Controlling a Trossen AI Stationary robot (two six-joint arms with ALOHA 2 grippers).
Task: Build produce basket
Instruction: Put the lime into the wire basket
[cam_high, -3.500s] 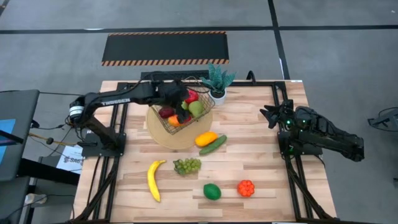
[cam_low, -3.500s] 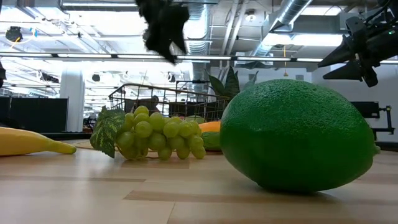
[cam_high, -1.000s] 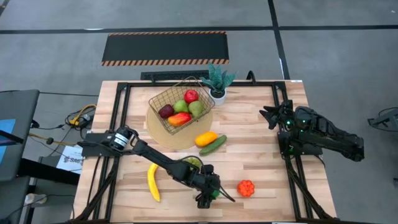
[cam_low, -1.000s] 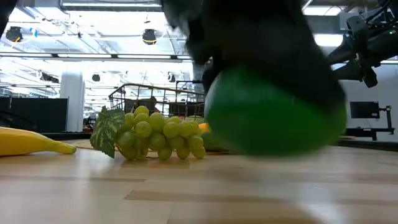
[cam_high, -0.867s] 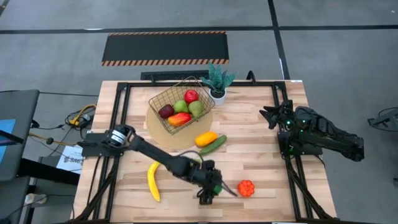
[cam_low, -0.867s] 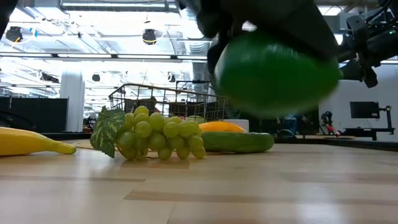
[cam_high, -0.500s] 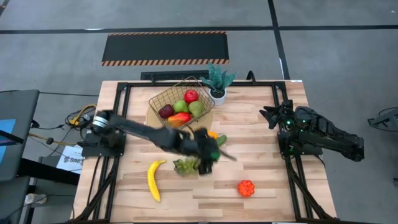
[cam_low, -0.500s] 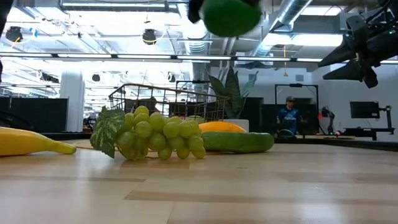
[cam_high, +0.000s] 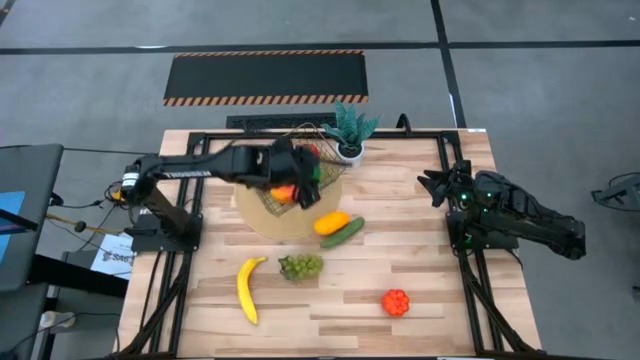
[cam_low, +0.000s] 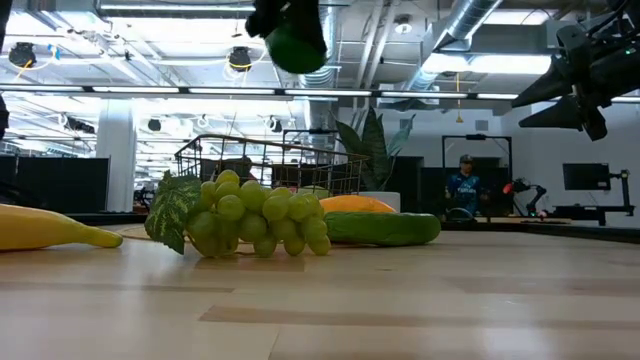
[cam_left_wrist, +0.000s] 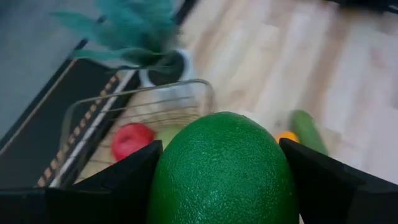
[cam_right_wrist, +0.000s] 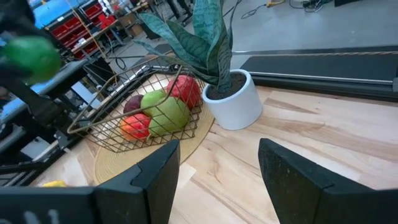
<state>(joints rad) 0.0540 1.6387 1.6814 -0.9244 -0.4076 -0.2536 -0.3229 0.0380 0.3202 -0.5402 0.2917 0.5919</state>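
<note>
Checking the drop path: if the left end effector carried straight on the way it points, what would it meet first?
Judging by its wrist view, the left end effector, shut on the green fruit, points at the basket, so probably its rim or the red apple inside; depth is unclear.

Left arm stretched across the table's far side, left gripper (cam_high: 300, 178) up in the air with its dark fingers (cam_left_wrist: 124, 180) clamped on either side of a round, dark green, pebbly-skinned toy fruit (cam_left_wrist: 224, 168). Right arm folded back at the right edge, right gripper (cam_high: 432, 186) raised with its fingers spread and nothing between them.
</note>
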